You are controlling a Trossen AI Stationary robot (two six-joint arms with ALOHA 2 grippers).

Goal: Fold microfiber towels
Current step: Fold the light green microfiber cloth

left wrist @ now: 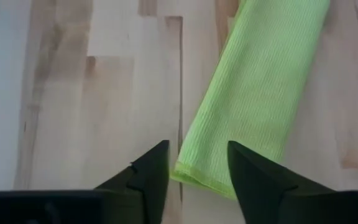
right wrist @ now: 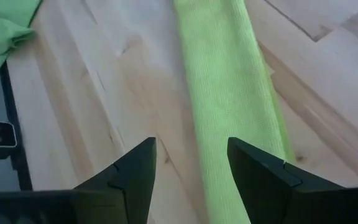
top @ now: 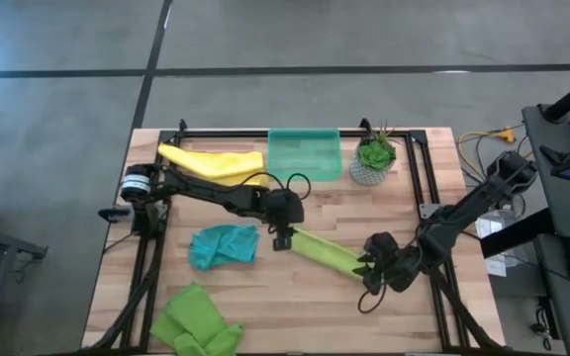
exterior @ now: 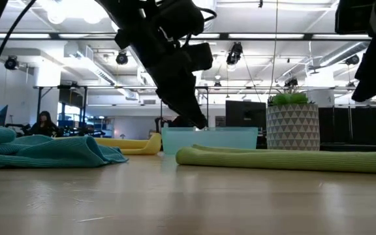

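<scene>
A lime towel (top: pixel 327 252), folded into a long narrow strip, lay on the table (top: pixel 404 198) near its middle, running from the centre toward the near right. The left claw (top: pixel 282 240) hung over the strip's far-left end, its fingers (left wrist: pixel 151 171) apart with the towel's corner showing between them — not clamped on it. The right claw (top: pixel 368 269) sat at the strip's other end, fingers (right wrist: pixel 135 171) spread, one over bare wood and one over the cloth's edge.

A teal towel (top: pixel 224 244) lay crumpled just left of the left claw. A yellow towel (top: pixel 211 158) lay at the far left, and a second lime towel (top: pixel 194 321) was bunched at the near-left edge. A green tray (top: pixel 305 155) stood at the far side, with a potted plant (top: pixel 374 158) just to its right.
</scene>
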